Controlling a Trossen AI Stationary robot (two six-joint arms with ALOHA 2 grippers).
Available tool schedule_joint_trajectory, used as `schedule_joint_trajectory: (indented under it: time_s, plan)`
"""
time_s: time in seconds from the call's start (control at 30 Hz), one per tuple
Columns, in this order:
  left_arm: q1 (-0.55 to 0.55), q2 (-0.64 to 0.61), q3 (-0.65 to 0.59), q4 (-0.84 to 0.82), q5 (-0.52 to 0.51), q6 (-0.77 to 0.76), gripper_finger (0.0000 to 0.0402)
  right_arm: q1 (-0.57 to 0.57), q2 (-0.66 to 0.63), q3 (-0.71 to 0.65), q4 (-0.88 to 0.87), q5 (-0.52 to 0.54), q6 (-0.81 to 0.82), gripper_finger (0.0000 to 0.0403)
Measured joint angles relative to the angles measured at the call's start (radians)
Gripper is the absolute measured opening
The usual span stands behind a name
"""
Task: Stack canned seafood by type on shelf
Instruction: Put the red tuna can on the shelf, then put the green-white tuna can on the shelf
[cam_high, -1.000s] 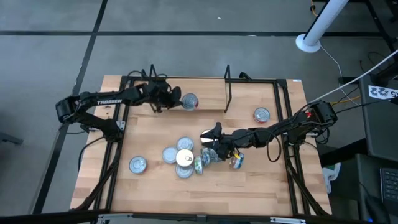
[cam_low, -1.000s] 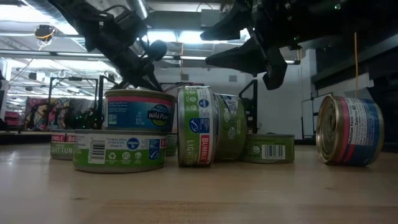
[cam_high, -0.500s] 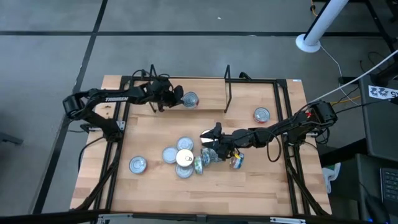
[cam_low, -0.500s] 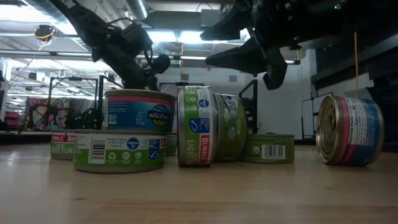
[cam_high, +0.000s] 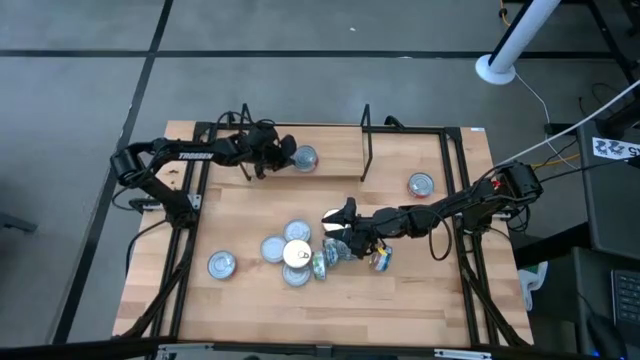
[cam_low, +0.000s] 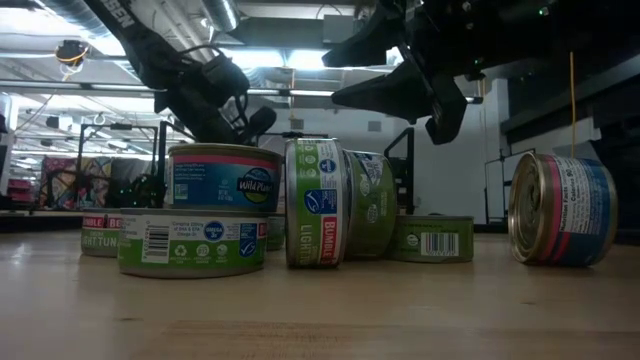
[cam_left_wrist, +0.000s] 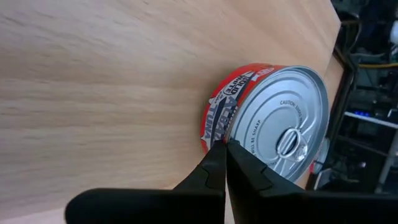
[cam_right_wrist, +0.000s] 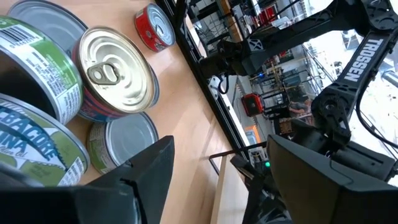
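A red-labelled can (cam_left_wrist: 267, 124) with a silver lid stands flat on the raised shelf at the table's far side (cam_high: 304, 157), between the shelf's black wire uprights (cam_high: 366, 150). My left gripper (cam_high: 285, 153) is shut, its tips at that can's left side. My right gripper (cam_high: 335, 222) hangs open above a cluster of cans (cam_high: 300, 255) mid-table and holds nothing. In that cluster, a gold-lidded can (cam_right_wrist: 115, 71) sits on other cans, and two green cans (cam_low: 315, 205) stand on edge. My left gripper's shut fingertips (cam_left_wrist: 225, 149) come slanting down from the table's left to the red can's side wall (cam_left_wrist: 214, 121), just under the lid's rim. Whether they touch it I cannot tell. The can sits flat on the wood.
A single can (cam_high: 220, 265) lies near the left rail, another (cam_high: 421, 184) near the right rail, and one (cam_low: 560, 210) stands on edge beside the cluster. Black frame rails (cam_high: 190, 200) run around the wooden table.
My left gripper has gone down and toward the table's right, closer to the red can, staying shut. My right gripper has kept still and open.
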Motion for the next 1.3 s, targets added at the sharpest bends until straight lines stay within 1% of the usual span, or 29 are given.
schedule_joint_trajectory:
  time_s: [0.13, 0.33, 0.43, 0.63, 0.73, 0.87, 0.93, 1.0, 1.13, 1.3]
  plan:
    - [0.006, 0.0, 0.0, 0.0, -0.012, 0.0, 0.0004, 0.0, 0.0, 0.0, 0.0, 0.0, 0.001, 0.0256]
    - [0.006, 0.0, 0.0, 0.0, -0.063, 0.006, 0.0023, 0.0, 0.0, 0.0, 0.0, 0.0, 0.003, 0.0256]
    - [0.006, 0.0, 0.0, 0.003, -0.063, 0.01, 0.0038, 0.0, 0.0, 0.0, 0.0, 0.001, 0.003, 0.0256]
    - [0.005, 0.0, 0.0, 0.003, -0.063, 0.093, 0.008, 0.0, 0.0, 0.0, 0.0, 0.003, 0.003, 0.0256]
    - [0.004, -0.001, 0.0, 0.002, -0.059, 0.124, 0.0101, 0.002, 0.0, 0.0, 0.0, 0.029, 0.003, 0.0256]
    - [0.003, -0.006, 0.0, 0.007, -0.008, 0.179, 0.0118, 0.001, 0.0, 0.0, 0.0, 0.083, 0.003, 0.0256]
    - [0.003, -0.013, 0.0, 0.017, 0.024, 0.207, 0.0123, 0.001, 0.0, 0.0, 0.0, 0.122, 0.003, 0.0256]
    - [-0.003, -0.027, 0.0, 0.031, 0.029, 0.224, 0.0125, 0.001, 0.0, 0.0, 0.0, 0.147, 0.011, 0.0256]
    - [-0.019, -0.061, 0.0, 0.046, 0.032, 0.258, 0.0123, 0.001, 0.0, 0.0, 0.001, 0.149, 0.074, 0.0256]
    - [-0.055, -0.111, 0.0, 0.06, 0.032, 0.304, 0.0121, 0.001, 0.0, 0.0, 0.002, 0.149, 0.108, 0.0256]
